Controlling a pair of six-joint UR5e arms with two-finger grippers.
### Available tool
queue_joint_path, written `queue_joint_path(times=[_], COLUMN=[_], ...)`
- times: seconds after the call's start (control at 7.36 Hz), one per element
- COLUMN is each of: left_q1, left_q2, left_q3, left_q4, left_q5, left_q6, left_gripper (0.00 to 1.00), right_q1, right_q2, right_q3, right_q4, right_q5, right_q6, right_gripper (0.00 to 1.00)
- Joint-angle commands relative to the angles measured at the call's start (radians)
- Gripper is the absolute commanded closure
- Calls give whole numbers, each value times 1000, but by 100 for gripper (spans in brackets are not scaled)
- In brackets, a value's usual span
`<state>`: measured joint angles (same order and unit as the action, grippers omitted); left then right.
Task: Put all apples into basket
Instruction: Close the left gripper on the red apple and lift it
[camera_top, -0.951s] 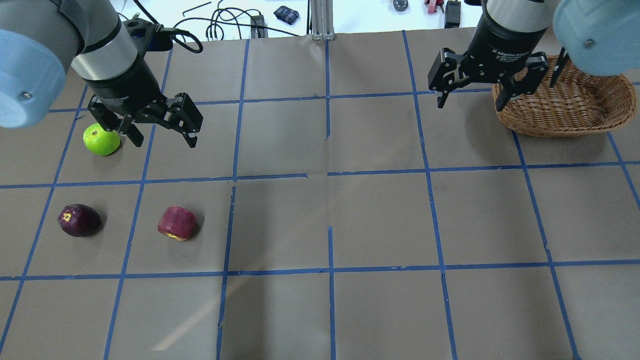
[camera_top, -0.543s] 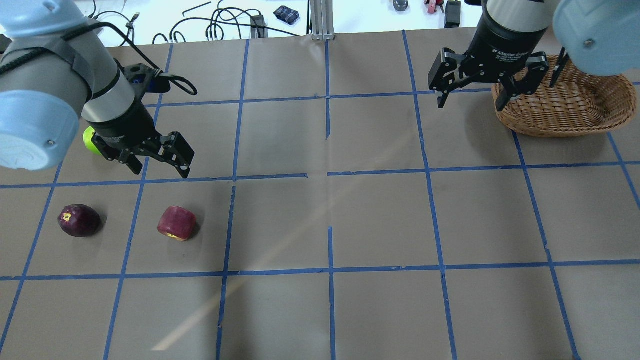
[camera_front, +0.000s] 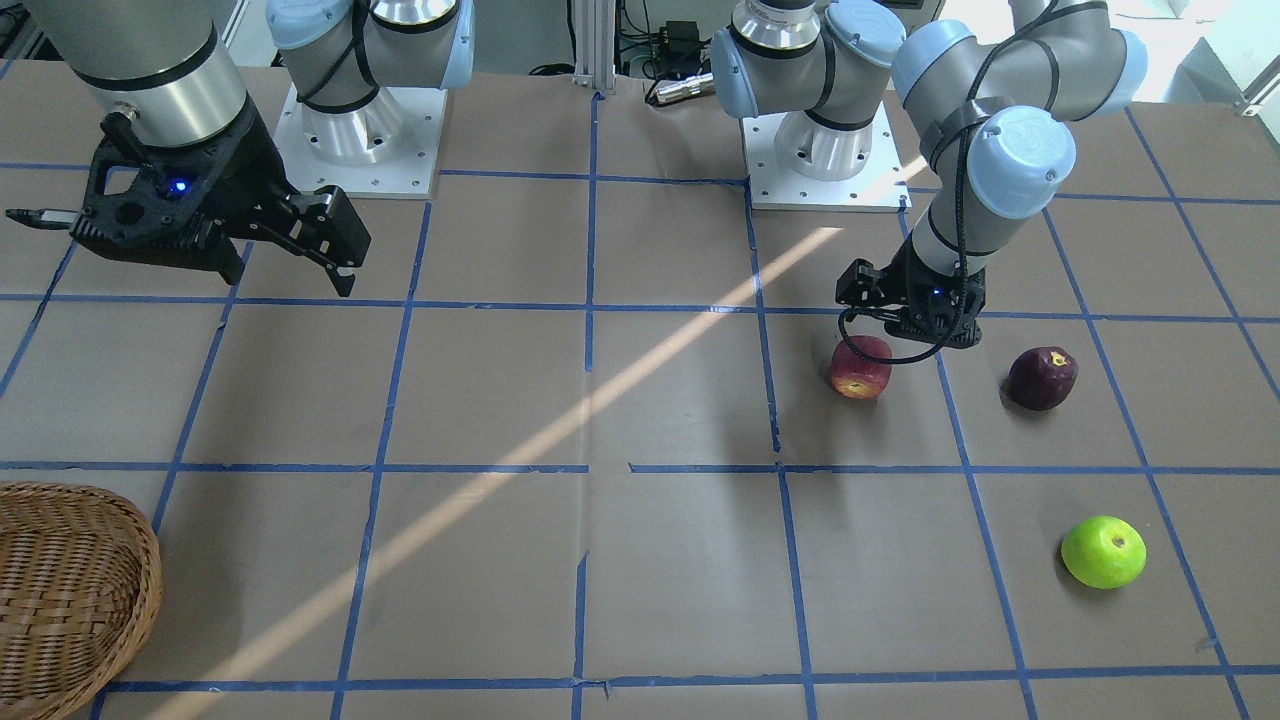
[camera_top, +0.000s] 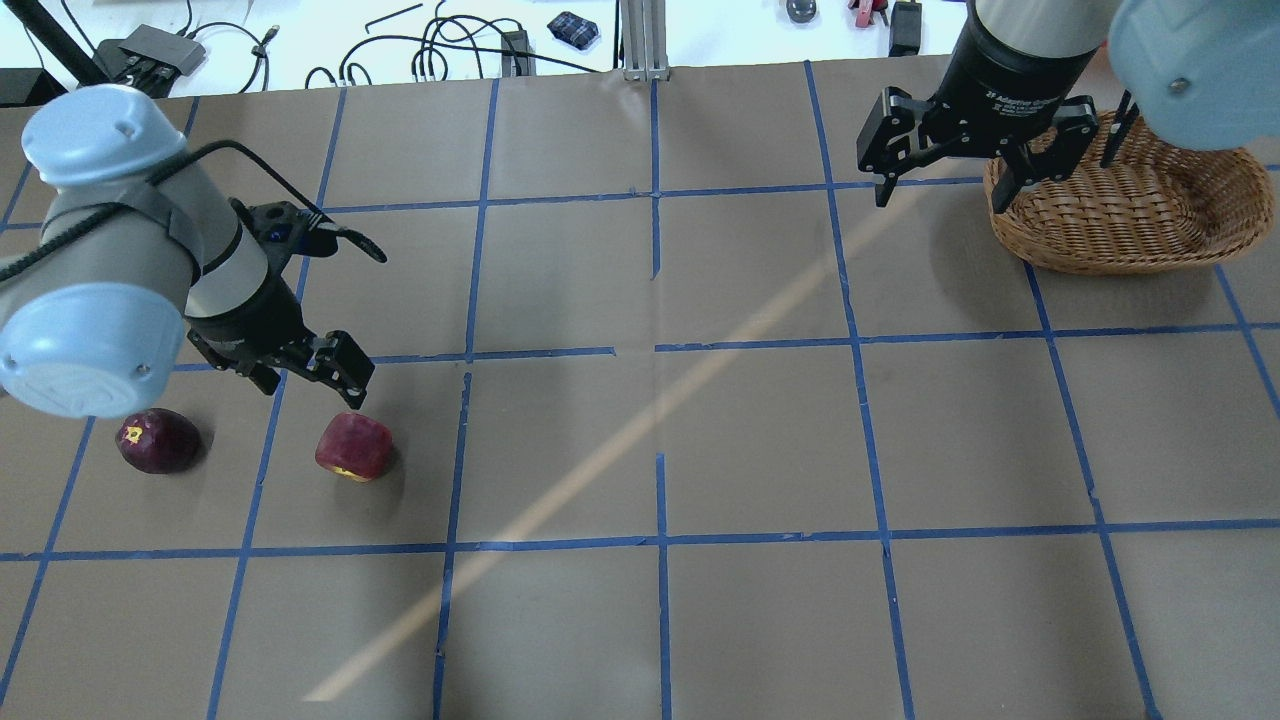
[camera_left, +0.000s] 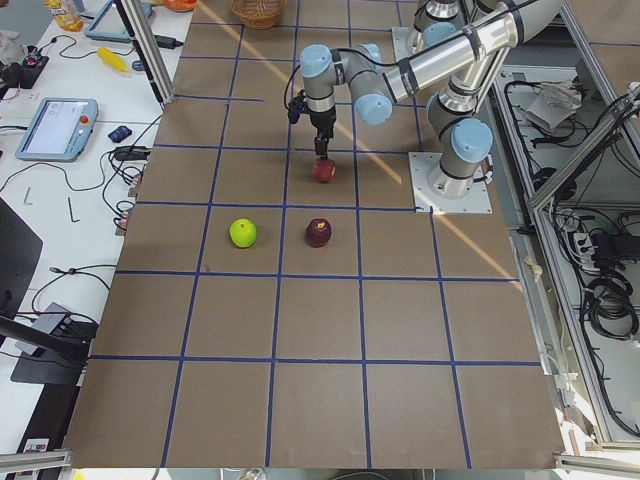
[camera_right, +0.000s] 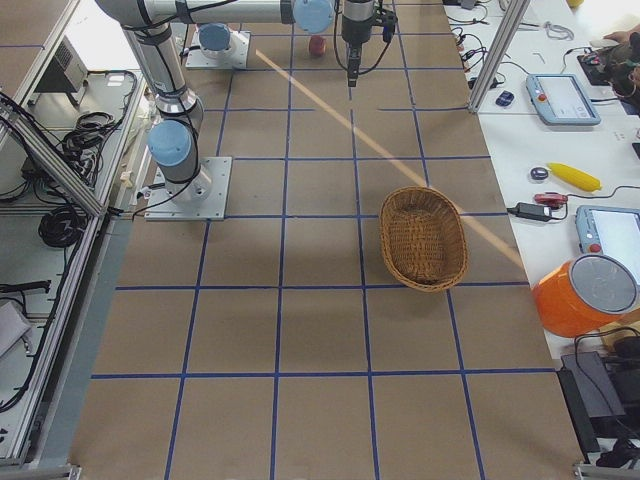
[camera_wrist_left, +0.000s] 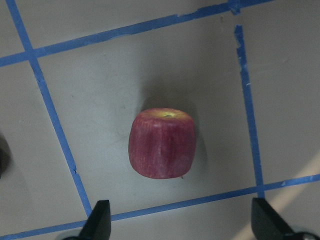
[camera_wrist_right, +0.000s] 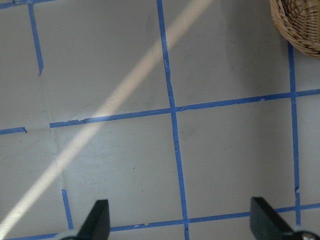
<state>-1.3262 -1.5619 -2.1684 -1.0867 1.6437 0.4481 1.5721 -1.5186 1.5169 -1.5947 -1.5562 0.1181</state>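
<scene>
Red apple with a yellowish patch (camera_wrist_left: 162, 143) looks firm, smooth, slightly slippery; the spread left claw (camera_wrist_left: 182, 226), at its 12 o'clock, should pinch its round sides.

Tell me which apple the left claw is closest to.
The red apple: it lies just under the open left claw. The dark purple apple sits in the next grid square, the green apple farther still.
</scene>
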Motion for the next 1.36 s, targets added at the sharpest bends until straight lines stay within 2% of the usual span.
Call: queue_joint_path(times=[0.0, 0.27, 0.54, 0.68, 0.82, 0.95, 1.09, 1.22], left_q1=[13, 15, 15, 15, 13, -7, -33, -101], left_q2=[-30, -73, -108, -119, -115, -95, -84, -81], left_q3=[-114, -122, -126, -123, -111, -88, -35, 34], left_q4=[207, 284, 301, 301, 298, 277, 201, 135], left_q5=[-5, -62, -65, -61, -53, -56, -76, -129], left_q6=[4, 4, 1, 0, -14, -91, -192, -345], left_gripper=[0, 1, 2, 22, 62, 66, 68, 73], right_q1=[0, 2, -1, -6, -7, -7, -7, -9], right_q2=[2, 0, 3, 6, 8, 8, 6, 8], right_q3=[5, 5, 9, 11, 12, 12, 11, 11], right_q4=[-2, -2, -10, -30, -34, -31, -34, -34], right_q5=[5, 5, -1, 11, 8, 2, 7, 10], right_q6=[0, 0, -15, -6, -3, -3, -3, -5], right_gripper=[0, 0, 0, 0, 0, 0, 0, 0])
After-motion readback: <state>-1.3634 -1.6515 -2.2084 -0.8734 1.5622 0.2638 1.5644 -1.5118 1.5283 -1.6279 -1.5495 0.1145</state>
